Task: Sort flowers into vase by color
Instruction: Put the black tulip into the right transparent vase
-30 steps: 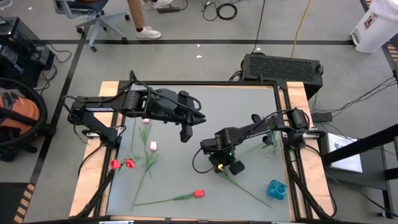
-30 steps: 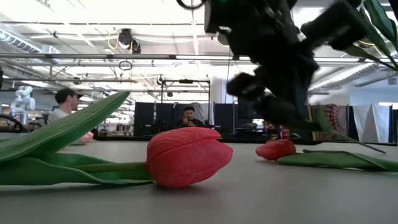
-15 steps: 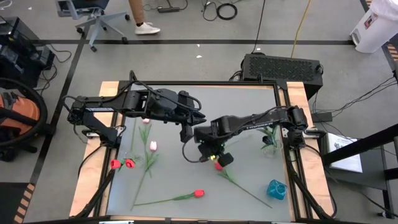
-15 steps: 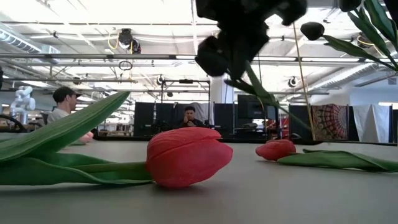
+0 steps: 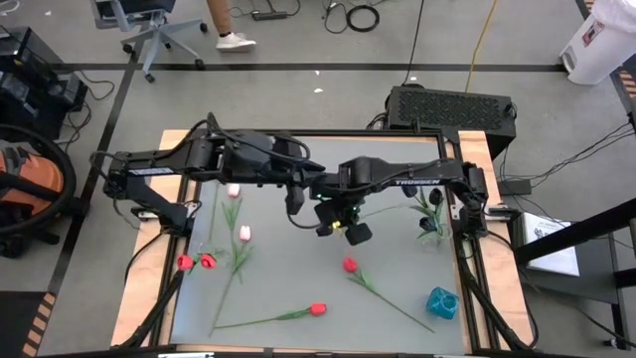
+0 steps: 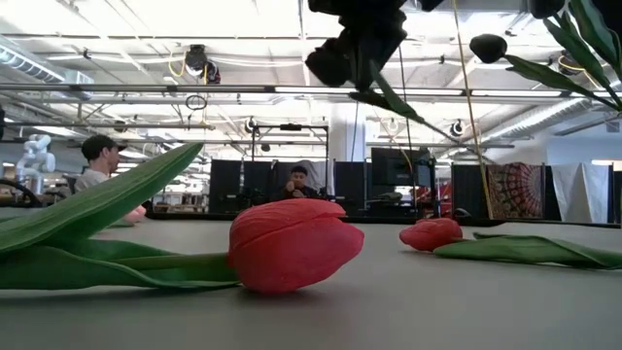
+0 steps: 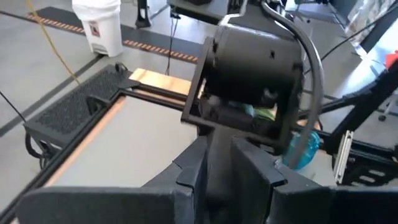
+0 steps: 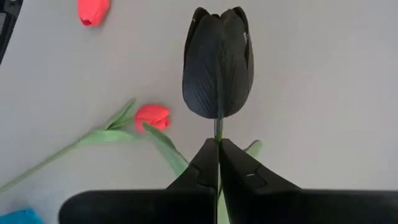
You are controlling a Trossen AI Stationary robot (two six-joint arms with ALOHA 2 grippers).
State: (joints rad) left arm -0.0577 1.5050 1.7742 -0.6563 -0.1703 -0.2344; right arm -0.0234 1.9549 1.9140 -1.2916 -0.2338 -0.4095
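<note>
Mid-table, right pincer [image 8: 218, 163] grips black tulip [image 8: 217, 62] stem.

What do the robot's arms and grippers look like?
Both arms are dark, almost black, built from chunky jointed segments with black cables looping alongside. The right arm carries small white lettering. Each gripper has two broad, angular dark fingers.

A white bin [image 5: 600, 42] stands on the floor beyond the table, and 2 people [image 6: 101, 165] sit behind.
</note>
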